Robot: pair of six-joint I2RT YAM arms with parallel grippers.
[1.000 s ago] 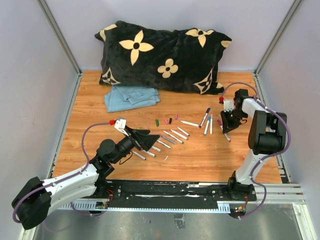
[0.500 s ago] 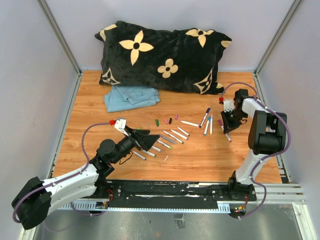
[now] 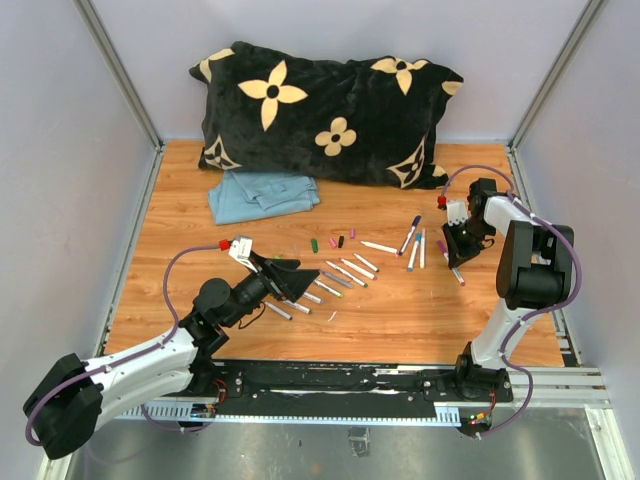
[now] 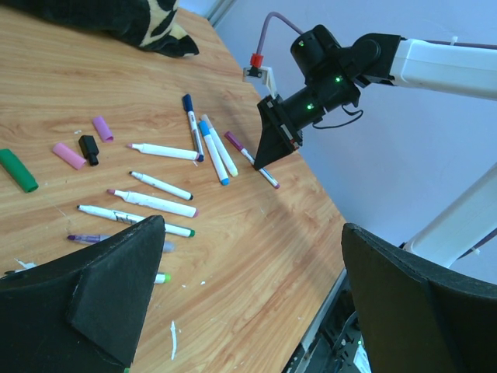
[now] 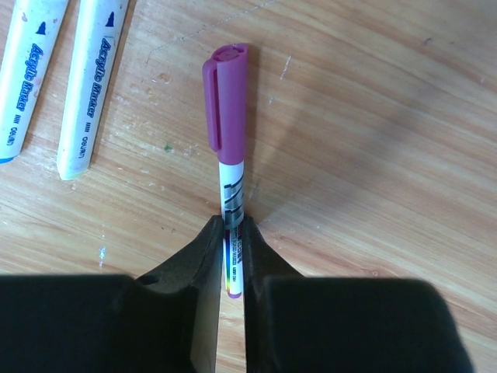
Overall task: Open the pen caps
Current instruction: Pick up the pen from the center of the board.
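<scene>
My right gripper (image 5: pixel 234 233) is shut on the white barrel of a pen that lies on the table, its purple cap (image 5: pixel 225 97) still on and pointing away from the fingers. From above, that gripper (image 3: pixel 455 252) stands tip-down at the right side over this pen (image 3: pixel 449 266). Loose pen caps lie mid-table: green (image 4: pixel 17 169), pink (image 4: pixel 68 155), black (image 4: pixel 89 149) and purple (image 4: pixel 102 128). Two blue-capped pens (image 3: pixel 413 243) lie just left of the right gripper. My left gripper (image 4: pixel 252 233) hovers open over several uncapped pens (image 3: pixel 345 272), holding nothing.
A black pillow with cream flowers (image 3: pixel 320 110) fills the back of the wooden table (image 3: pixel 400 320). A folded blue cloth (image 3: pixel 262 193) lies in front of it at the left. Grey walls and metal posts close in both sides.
The right gripper has closed a little tighter on the purple-capped pen. The left arm has not moved.
</scene>
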